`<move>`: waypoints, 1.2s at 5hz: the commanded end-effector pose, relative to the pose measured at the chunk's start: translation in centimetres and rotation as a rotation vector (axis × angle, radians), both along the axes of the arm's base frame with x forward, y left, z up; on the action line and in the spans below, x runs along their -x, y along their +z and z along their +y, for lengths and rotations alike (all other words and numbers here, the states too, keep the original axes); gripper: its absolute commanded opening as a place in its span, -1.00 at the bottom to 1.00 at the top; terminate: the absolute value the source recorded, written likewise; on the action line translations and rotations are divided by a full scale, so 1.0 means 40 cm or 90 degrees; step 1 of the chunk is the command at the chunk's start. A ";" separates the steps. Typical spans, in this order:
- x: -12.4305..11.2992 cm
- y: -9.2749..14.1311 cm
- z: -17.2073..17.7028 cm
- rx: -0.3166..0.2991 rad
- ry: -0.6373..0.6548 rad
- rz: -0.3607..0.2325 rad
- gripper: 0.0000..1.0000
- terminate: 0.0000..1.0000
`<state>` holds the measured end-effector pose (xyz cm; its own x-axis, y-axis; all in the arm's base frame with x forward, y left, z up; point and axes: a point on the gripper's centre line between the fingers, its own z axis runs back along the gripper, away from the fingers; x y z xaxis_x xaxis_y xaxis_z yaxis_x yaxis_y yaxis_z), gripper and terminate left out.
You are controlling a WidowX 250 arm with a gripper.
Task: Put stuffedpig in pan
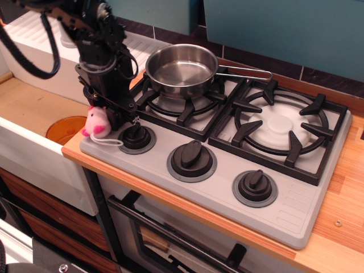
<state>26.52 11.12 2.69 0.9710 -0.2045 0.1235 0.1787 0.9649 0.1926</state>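
Observation:
The stuffedpig, pale pink with a white string loop trailing onto the stove, hangs at the stove's front left corner, just left of the left knob. My gripper comes down from the upper left and is shut on the pig's right side, holding it at about stove-top height. The pan, shiny steel and empty, sits on the back left burner to the upper right of the gripper. Its wire handle points right.
Two more knobs line the stove front. The right burner has black grates. An orange disc lies in the sink left of the stove. A white drainer stands behind the arm.

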 end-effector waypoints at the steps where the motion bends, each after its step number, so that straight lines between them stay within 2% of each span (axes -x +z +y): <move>1: -0.053 0.179 -0.004 -0.051 -0.003 0.000 -1.00 -1.00; 2: -0.112 0.224 -0.020 -0.049 -0.015 0.009 -1.00 -1.00; 3: -0.176 0.238 -0.034 -0.041 -0.029 0.008 -1.00 -1.00; 4: -0.232 0.240 -0.061 -0.029 -0.036 0.013 -1.00 -1.00; 6: -0.279 0.211 -0.107 -0.006 -0.038 0.005 -1.00 -1.00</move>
<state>36.97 6.69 9.50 0.9633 -0.2584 0.0724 0.2427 0.9540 0.1761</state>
